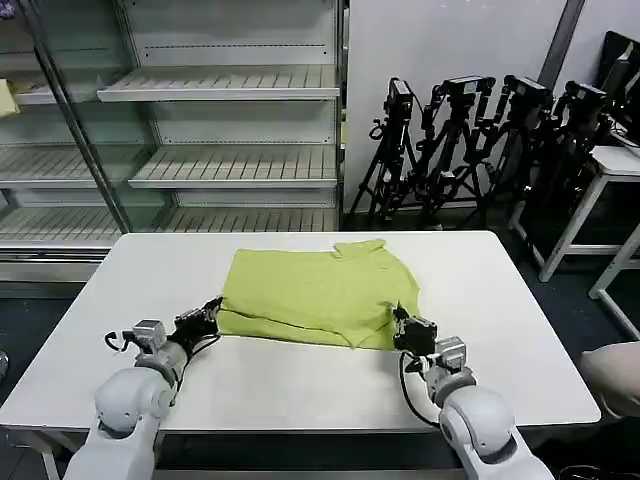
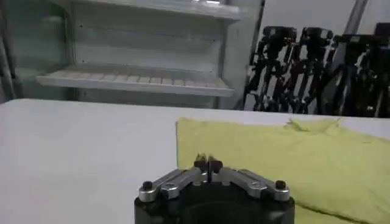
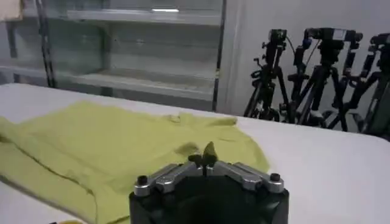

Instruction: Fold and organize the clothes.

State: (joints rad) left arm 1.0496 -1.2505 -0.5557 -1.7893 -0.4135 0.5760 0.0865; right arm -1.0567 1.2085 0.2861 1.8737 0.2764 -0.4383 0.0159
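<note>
The clothes are one lime yellow-green T-shirt [image 1: 310, 290] lying partly folded on the white table [image 1: 300, 385], with its collar at the right side. My left gripper [image 1: 212, 312] is at the shirt's near left corner, shut, with the hem pinched between its tips. My right gripper [image 1: 398, 318] is at the near right corner, shut on a small peak of fabric. In the left wrist view the gripper [image 2: 208, 160] meets the T-shirt [image 2: 304, 158] just inside its edge. In the right wrist view the gripper [image 3: 206, 157] holds a tuft of the T-shirt [image 3: 109, 146].
Empty store shelves [image 1: 220, 120] stand behind the table. Several camera tripods [image 1: 470, 140] lean against the wall at the back right, and another table [image 1: 615, 165] is at the far right. Bare tabletop lies all round the shirt.
</note>
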